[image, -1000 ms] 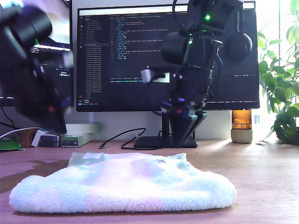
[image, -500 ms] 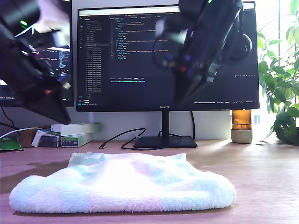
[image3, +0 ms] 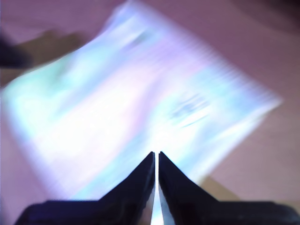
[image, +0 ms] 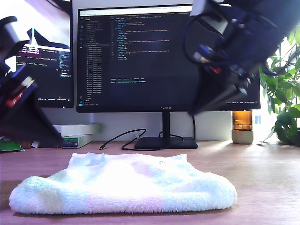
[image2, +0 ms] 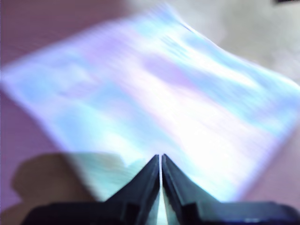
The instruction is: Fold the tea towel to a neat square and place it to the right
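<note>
The tea towel [image: 124, 187] lies folded in a thick white pad on the wooden desk [image: 267, 178], low in the middle of the exterior view, with a small dark mark near its far edge. Both wrist views are motion-blurred. My first gripper [image2: 161, 157] is shut and holds nothing, hanging above the tea towel [image2: 154, 103]. My second gripper [image3: 156, 153] is also shut with nothing in it, above the tea towel [image3: 131, 108], whose dark mark [image3: 187, 110] shows. One arm [image: 18, 108] is at the exterior view's left, another arm [image: 234, 56] at its upper right; which is which I cannot tell.
A large monitor [image: 140, 56] on a stand [image: 164, 143] fills the back, with a second screen [image: 47, 70] at the exterior view's left. White boxes [image: 77, 133] and a black cable [image: 117, 140] lie behind the towel. An amber jar [image: 242, 126] and a plant [image: 283, 93] stand at the right.
Both arms have swung outward above the towel, one toward the exterior view's left edge, the other from in front of the monitor stand to the upper right. The towel stays put.
</note>
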